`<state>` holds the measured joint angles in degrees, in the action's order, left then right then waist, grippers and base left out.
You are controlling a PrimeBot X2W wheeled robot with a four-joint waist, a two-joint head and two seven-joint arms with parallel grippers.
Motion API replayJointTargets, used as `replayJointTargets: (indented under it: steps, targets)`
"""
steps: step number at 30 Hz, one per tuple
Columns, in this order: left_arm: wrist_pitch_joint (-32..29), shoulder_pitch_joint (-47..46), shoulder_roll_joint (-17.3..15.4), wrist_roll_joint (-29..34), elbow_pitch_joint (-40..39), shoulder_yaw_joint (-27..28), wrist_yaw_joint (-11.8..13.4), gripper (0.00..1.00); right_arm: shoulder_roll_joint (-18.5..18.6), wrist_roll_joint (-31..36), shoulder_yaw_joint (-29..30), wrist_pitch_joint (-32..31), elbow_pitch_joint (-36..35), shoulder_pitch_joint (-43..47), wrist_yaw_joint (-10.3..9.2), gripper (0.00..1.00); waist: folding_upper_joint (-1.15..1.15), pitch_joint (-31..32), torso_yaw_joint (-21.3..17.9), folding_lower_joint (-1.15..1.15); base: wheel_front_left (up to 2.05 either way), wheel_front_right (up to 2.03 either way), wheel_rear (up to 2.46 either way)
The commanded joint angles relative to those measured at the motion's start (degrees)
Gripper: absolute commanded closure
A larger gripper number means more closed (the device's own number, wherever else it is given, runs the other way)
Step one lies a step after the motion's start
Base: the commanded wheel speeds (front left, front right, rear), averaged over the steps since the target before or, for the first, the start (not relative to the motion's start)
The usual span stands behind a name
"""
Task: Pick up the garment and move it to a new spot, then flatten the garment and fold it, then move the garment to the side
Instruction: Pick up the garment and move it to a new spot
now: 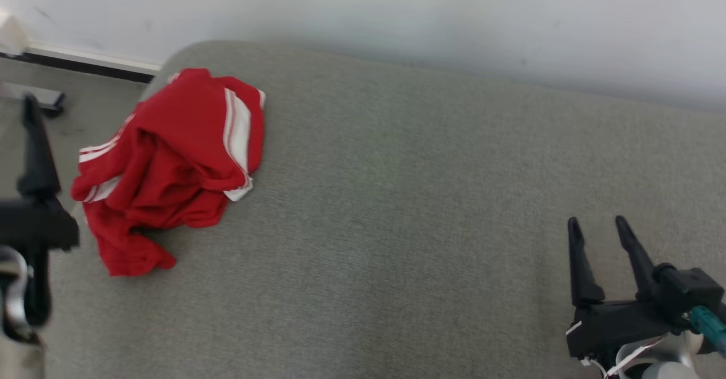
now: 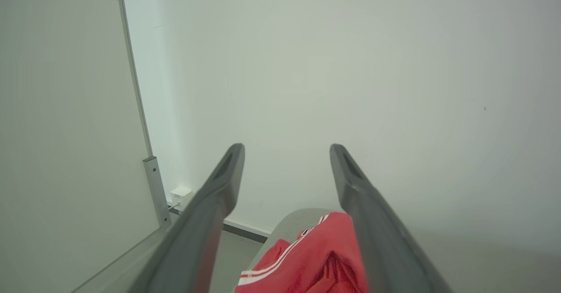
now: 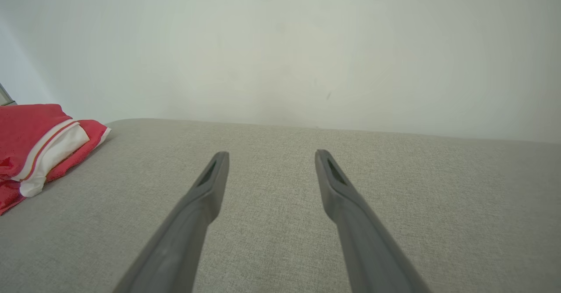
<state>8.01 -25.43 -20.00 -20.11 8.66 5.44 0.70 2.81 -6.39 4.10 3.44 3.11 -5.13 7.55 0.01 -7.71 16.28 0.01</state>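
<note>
Your red garment [image 1: 170,163] is lying crumpled near the grey table's [image 1: 397,226] far left corner. Your left pincer [image 2: 285,148] and right pincer [image 1: 596,220] are both gaping wide, gripping nothing.

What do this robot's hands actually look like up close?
The left gripper and right gripper each have two long, dark, tapering fingers, slotted near the tips. The right gripper's blocky black base carries a teal connector and a thin white cable.
</note>
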Motion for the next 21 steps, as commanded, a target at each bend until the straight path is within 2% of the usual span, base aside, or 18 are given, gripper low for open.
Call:
replayJointTargets:
  steps: [1,6,13,21]
  targets:
    - [-0.3,-1.6,-0.6,-0.2,0.4,0.3,-0.1,0.0,0.1,0.4,0.5,-0.1,-0.3,-0.7,-0.12,0.0,-0.01,-5.4,-5.2,-0.01,0.0,0.0,0.0]
    - [-1.9,-10.5,-4.1,-1.8,4.6,2.0,-1.1,0.0,0.3,1.0,2.0,0.2,-2.0,-2.3,-0.12,0.0,-0.01,-9.7,-8.7,-0.01,0.0,0.0,0.0]
    - [-5.6,-17.8,-7.4,-2.3,14.3,0.8,-2.9,0.0,0.3,0.6,2.6,0.9,-2.3,-3.5,-0.12,0.0,-0.01,-13.0,-11.4,-0.01,0.0,0.0,0.0]
    - [-10.3,-20.8,-8.6,-3.0,29.4,-2.7,-6.2,0.0,0.6,0.9,2.5,1.2,-2.1,-4.4,-0.12,0.0,-0.01,-13.6,-12.5,-0.01,0.0,0.0,0.0]
